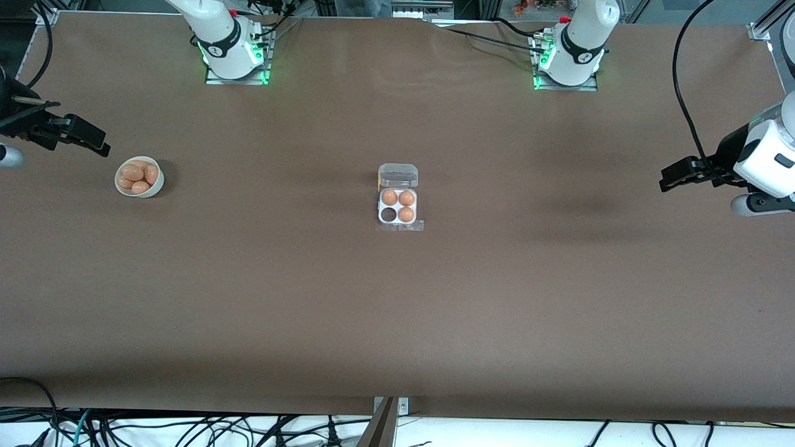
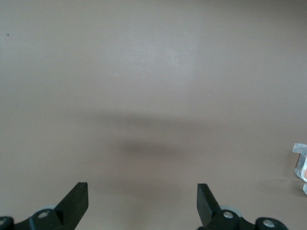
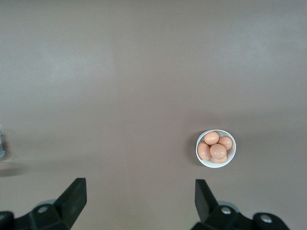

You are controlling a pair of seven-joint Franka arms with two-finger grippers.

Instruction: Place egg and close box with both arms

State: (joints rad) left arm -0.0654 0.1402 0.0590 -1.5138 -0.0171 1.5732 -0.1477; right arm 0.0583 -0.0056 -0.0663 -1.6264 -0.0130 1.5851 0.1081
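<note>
My two white arms are both parked wide, nothing picked yet. My right gripper point(image 1: 99, 148) hangs at the right arm's end of the table, near the small round white bowl point(image 1: 154, 187) of orange-brown eggs; fingers spread wide, empty, as the right wrist view shows point(image 3: 139, 197). My left gripper point(image 1: 664, 182) hangs over bare brown tabletop point(image 1: 397, 323) at the left arm's end; also spread wide, holding nothing point(image 2: 142, 200).

The small clear plastic 2x2 egg box point(image 1: 398, 206) sits mid-table, well apart from both grippers. Its see-through hinged lid point(image 1: 398, 175) is folded open, lying on the side away from the front cam. Three cells are filled; the empty cell point(image 1: 389, 215) is on the row nearer the front cam, toward the right arm's end.

Step in hand, as I judge it: right arm fetches one egg point(image 1: 132, 172) from the bowl, approx 4 or 5 piled in there. To do it well:
- Go for the top egg of the pile, w/ fingers coming straight down so the neighbours don't roll.
- Close gently; the shell is smooth & rounded, so it could squirt out if squeezed off-centre.
- Keep clear of the bowl rim, the bowl prob slides easily.
- Lower into the empty cell w/o nudging the box, which looks light.
- Left arm waits for now; it could steady the box or help fold the lid shut later.
</note>
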